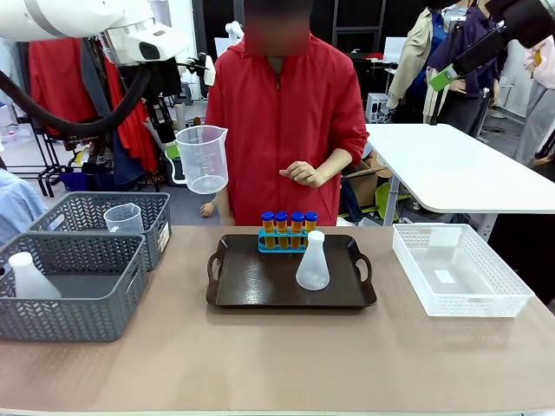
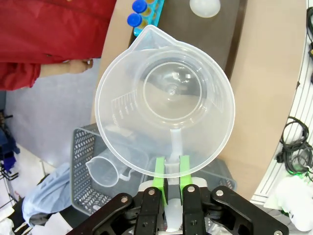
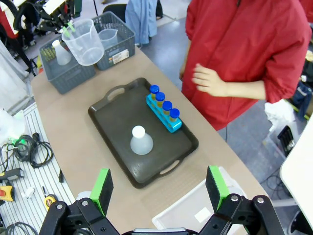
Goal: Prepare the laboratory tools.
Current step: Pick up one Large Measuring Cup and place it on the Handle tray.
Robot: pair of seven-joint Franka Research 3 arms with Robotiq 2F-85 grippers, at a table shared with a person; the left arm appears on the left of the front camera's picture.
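My left gripper (image 2: pixel 170 172) is shut on the handle of the clear measuring beaker (image 2: pixel 165 100), and holds it upright in the air (image 1: pixel 201 159) above the table's far left edge. On the dark tray (image 1: pixel 256 286) stands the blue tube rack (image 1: pixel 285 243) with several blue-capped tubes (image 1: pixel 288 221) of orange liquid, and the white conical flask (image 1: pixel 313 263) stands just in front of it. My right gripper (image 3: pixel 159 188) hangs open and empty, high above the white lattice bin. In the right wrist view the rack (image 3: pixel 164 115), flask (image 3: pixel 141 141) and held beaker (image 3: pixel 86 41) all show.
Two grey mesh baskets stand at the left: the far one (image 1: pixel 152 208) holds another beaker (image 1: pixel 123 218), the near one (image 1: pixel 104 299) another flask (image 1: pixel 30 277). A white lattice bin (image 1: pixel 460 269) sits at the right. A person in red stands behind the tray, one hand (image 1: pixel 303 173) raised.
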